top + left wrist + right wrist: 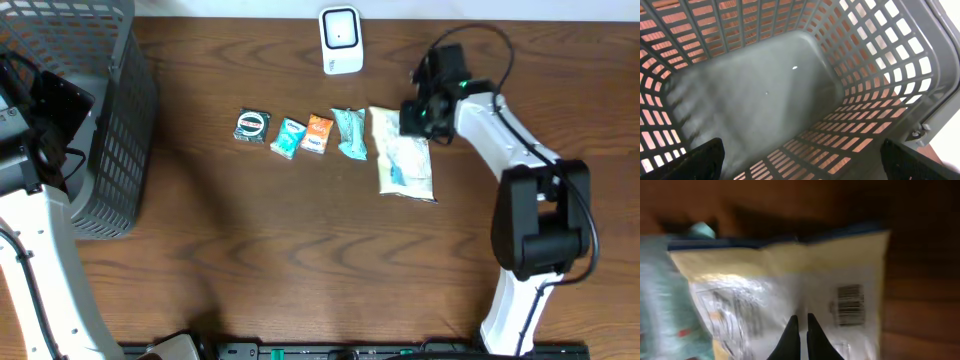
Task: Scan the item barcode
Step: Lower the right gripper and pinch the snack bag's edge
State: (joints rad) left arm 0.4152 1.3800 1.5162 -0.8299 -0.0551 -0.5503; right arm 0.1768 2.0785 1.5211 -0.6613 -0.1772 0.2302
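Observation:
A large cream and clear bag [405,165] lies flat on the table at the right end of a row of packets. In the right wrist view the bag [780,275] fills the lower middle of the frame, with its printed barcode [850,305] facing up near its right edge. My right gripper [413,118] [801,317] hovers over the bag's far end, shut, fingertips together just left of the barcode; nothing shows between them. A white scanner [340,40] stands at the table's back edge. My left gripper [800,150] is open wide inside the grey basket [880,50], holding nothing.
Several small packets lie in a row: black [251,126], teal [289,137], orange [318,133] and pale teal [349,133]. The grey mesh basket [100,100] sits at the far left. The right arm's base [540,230] stands at the right.

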